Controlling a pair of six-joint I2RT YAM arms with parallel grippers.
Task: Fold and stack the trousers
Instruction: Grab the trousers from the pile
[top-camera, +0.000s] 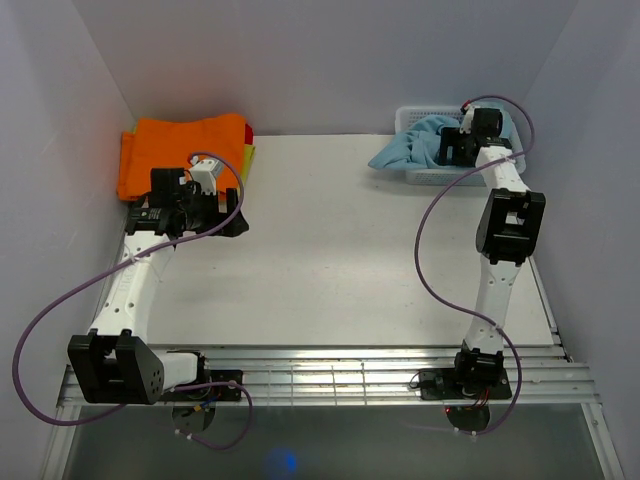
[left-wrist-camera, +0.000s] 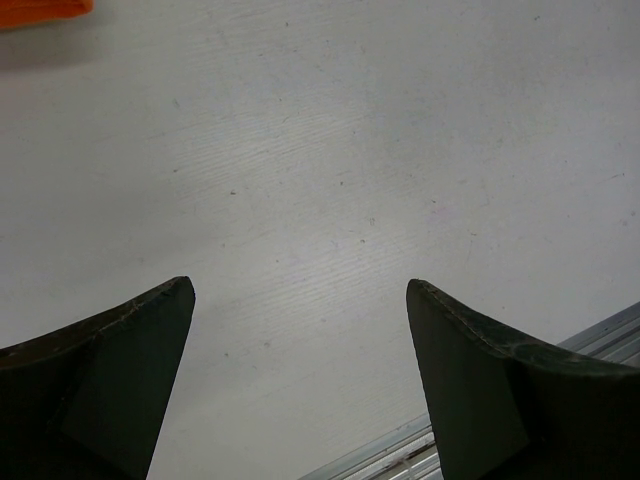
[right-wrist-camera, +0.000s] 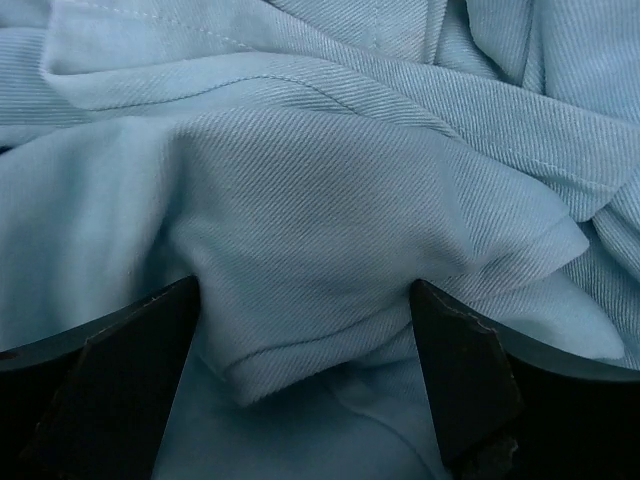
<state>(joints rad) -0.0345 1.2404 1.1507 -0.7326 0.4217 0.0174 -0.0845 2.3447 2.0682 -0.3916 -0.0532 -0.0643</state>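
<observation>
The light blue trousers (top-camera: 405, 150) lie crumpled in a white basket (top-camera: 430, 178) at the back right, one part spilling over its left rim onto the table. My right gripper (top-camera: 455, 147) is pushed down into them. In the right wrist view it (right-wrist-camera: 305, 290) is open, and a bunched fold of the trousers (right-wrist-camera: 330, 180) sits between its fingers. My left gripper (top-camera: 222, 212) hangs at the table's left side, beside the orange garment. It (left-wrist-camera: 300, 290) is open over bare table with nothing between its fingers.
A folded orange garment (top-camera: 180, 150) lies at the back left on yellow (top-camera: 248, 158) and red (top-camera: 247, 130) cloths; its corner shows (left-wrist-camera: 40, 8) in the left wrist view. White walls close in three sides. A metal rail (top-camera: 330, 375) runs along the white table's (top-camera: 330, 250) near edge.
</observation>
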